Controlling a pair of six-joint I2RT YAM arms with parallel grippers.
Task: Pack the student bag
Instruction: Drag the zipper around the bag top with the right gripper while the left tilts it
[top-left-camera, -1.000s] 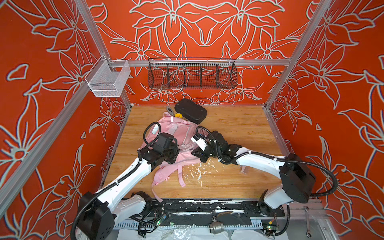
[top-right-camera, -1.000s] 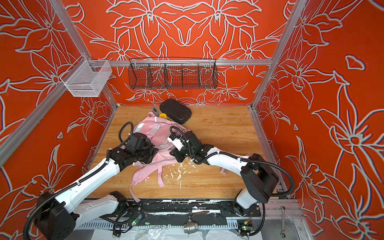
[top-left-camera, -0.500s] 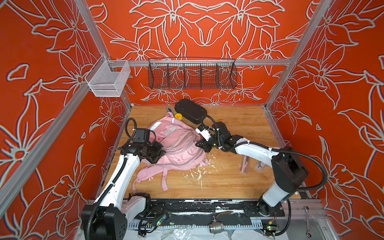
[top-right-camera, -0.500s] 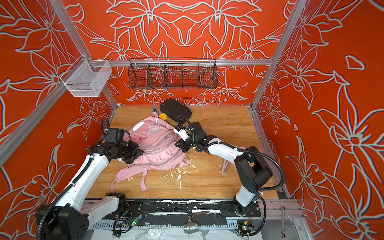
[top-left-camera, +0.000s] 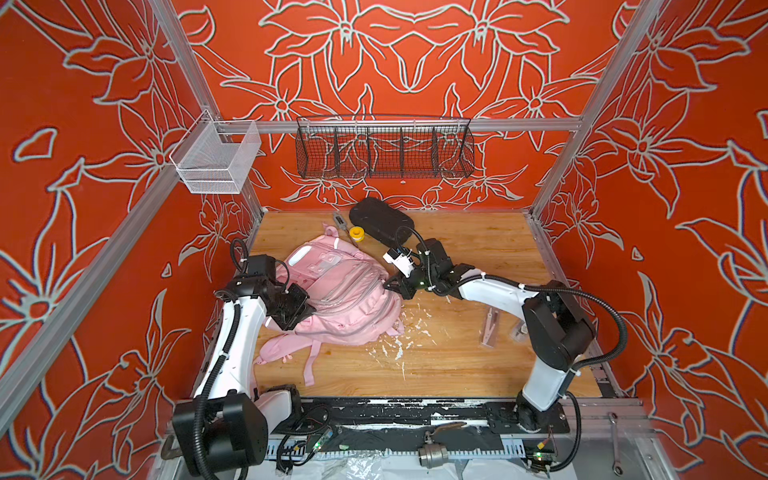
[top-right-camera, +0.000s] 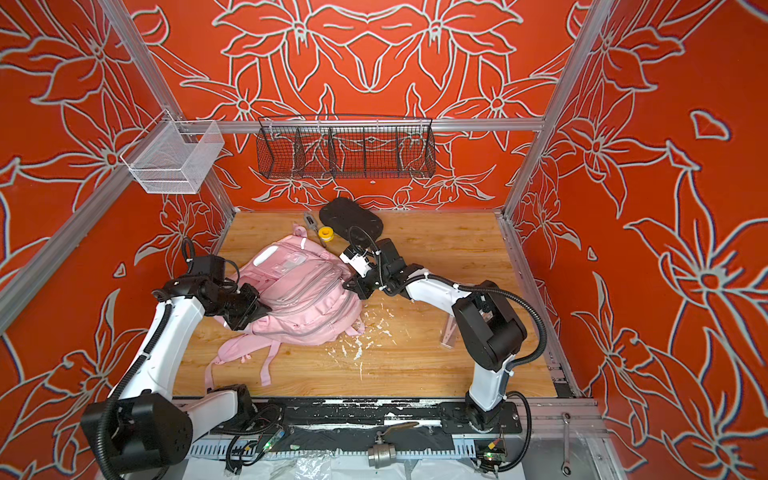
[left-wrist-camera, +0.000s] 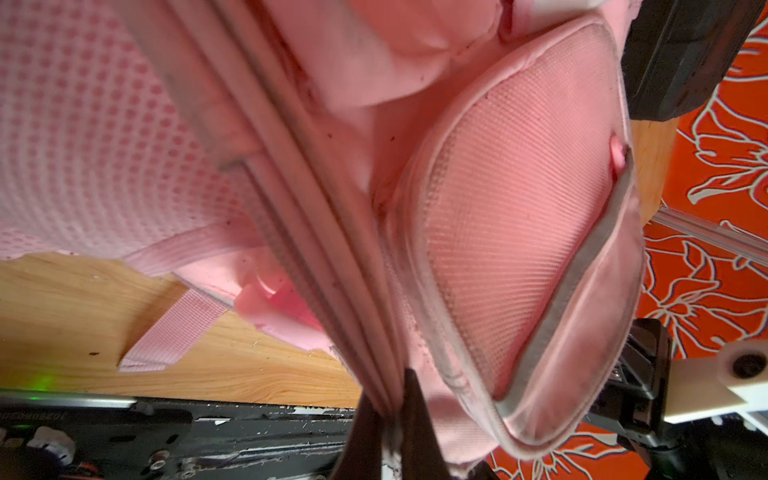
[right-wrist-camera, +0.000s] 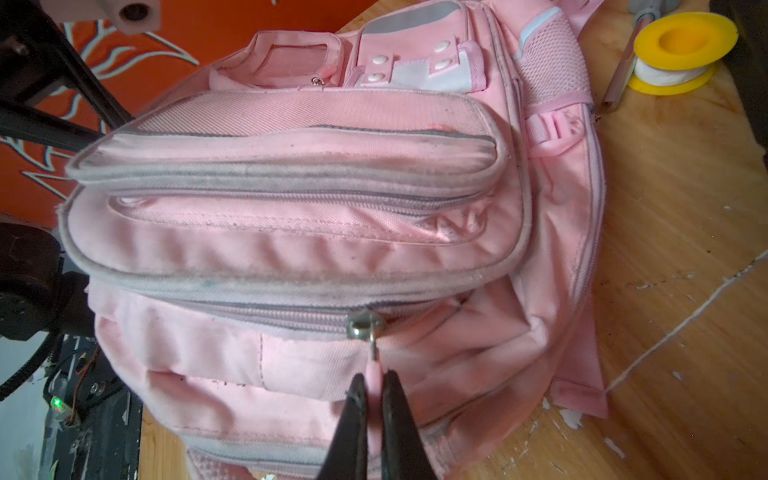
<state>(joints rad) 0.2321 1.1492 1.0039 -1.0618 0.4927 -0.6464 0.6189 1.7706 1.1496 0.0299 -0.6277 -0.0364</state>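
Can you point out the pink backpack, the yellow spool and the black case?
pink backpack (top-left-camera: 357, 311): a top view, front fabric.
yellow spool (top-left-camera: 356, 232): a top view, upper rim.
black case (top-left-camera: 380, 222): a top view, lid middle.

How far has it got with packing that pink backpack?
Early on. Done: nothing looks packed; the black case and yellow tape roll lie outside the student bag. In hand: the left gripper pinches the bag's edge while the right gripper grips a zipper pull. Left: opening it, loading, zipping.

Orange-red walls (top-left-camera: 415, 62) with pale flower outlines enclose a wooden tabletop (top-left-camera: 478, 249) — scuffed white midway. A black wire basket (top-left-camera: 384, 151) and a white mesh basket (top-left-camera: 216, 160) hang from aluminium rails (top-left-camera: 519, 124).
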